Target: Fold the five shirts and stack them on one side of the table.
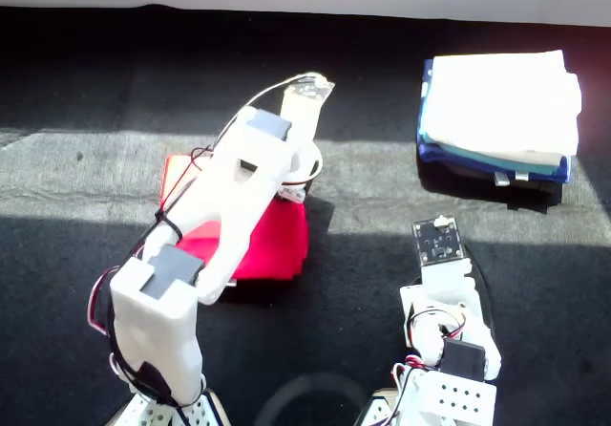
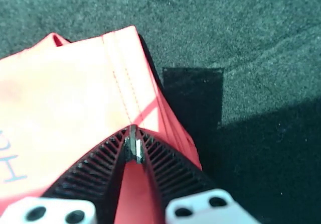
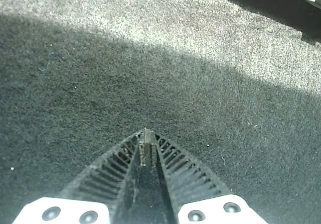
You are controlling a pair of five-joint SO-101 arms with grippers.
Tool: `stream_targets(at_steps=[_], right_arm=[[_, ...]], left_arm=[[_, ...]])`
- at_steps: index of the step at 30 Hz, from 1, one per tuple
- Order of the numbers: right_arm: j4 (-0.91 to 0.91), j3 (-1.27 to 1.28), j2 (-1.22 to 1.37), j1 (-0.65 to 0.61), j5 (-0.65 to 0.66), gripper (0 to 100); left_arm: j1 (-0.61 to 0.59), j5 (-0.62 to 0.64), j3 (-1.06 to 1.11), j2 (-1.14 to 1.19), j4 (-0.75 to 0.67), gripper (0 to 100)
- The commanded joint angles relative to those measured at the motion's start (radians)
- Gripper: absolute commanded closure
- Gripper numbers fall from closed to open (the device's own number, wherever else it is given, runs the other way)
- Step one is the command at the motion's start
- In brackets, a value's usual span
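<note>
High view: left arm (image 1: 224, 211) extends over the folded red shirt (image 1: 282, 244); shirt stack (image 1: 496, 111) (white on top) sits at the bench's (image 1: 363, 178) far right. Left wrist view: left hand (image 2: 134, 151) pressed together over the red shirt. Right wrist view: right hand (image 3: 145, 151) pressed together, above the bench.

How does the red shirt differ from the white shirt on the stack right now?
The red shirt lies alone on the table, under the left gripper; the white shirt tops a pile of other shirts. The red shirt sits left of centre, the white shirt at the far right corner. Both are folded.
</note>
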Motion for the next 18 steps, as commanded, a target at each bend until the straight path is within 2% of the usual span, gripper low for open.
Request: stream_targets(at_steps=[1, 6, 13, 18], right_arm=[[0.002, 0.125, -0.015, 0.008, 0.0, 98.7], [0.002, 0.125, -0.015, 0.008, 0.0, 98.7], [0.002, 0.125, -0.015, 0.008, 0.0, 98.7], [0.002, 0.125, -0.015, 0.008, 0.0, 98.7]], left_arm=[[-0.038, -0.002, -0.038, 0.039, -0.115, 99], [-0.088, 0.002, -0.038, 0.051, -0.207, 99], [-0.094, 0.003, -0.036, -0.007, -0.094, 99], [-0.18, 0.003, -0.027, -0.081, -0.078, 99]])
